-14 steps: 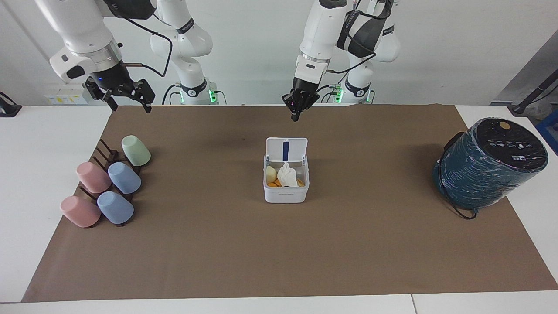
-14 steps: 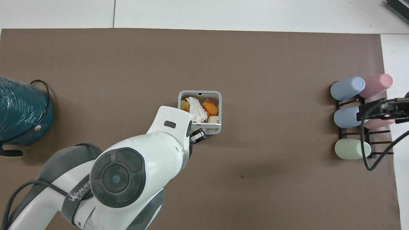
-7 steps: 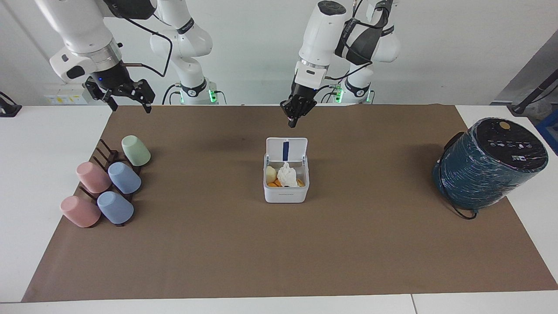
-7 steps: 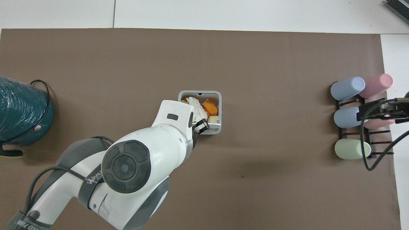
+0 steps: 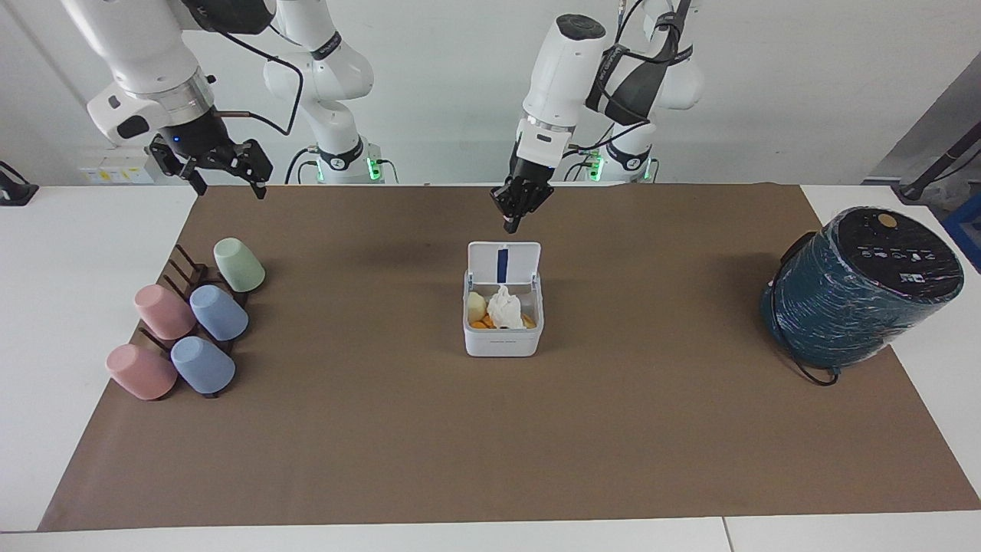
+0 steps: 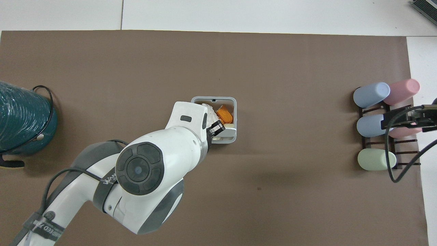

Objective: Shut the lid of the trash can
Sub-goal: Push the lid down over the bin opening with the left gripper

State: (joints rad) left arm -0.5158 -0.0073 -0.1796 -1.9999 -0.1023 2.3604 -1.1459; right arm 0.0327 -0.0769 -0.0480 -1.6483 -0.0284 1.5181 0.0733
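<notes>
A small white trash can (image 5: 503,322) sits mid-counter on a brown mat (image 5: 490,429), its hinged lid (image 5: 503,263) standing open and nearly upright at the edge nearest the robots. The blue strip on the lid's inner face points away from the robots; inside the can lie a crumpled tissue (image 5: 504,307) and orange scraps (image 6: 224,114).

The left hand (image 5: 512,224) hangs in the air just above the lid's top edge, apart from it, fingers drawn together into a narrow tip pointing down. The right hand (image 5: 222,180) waits above the mat's corner, over a rack of pastel cups (image 5: 188,330), its fingers spread apart.

The can is about square, with no clear long axis; its mouth faces up. The hinge line runs across the counter, from one arm's end toward the other, so the lid should swing forward and down, away from the robots.

My worries from here — a straight downward press on the lid's top edge could jam the hinge or skid the light can instead of closing it. The tissue heaped high might also keep the lid from seating.
</notes>
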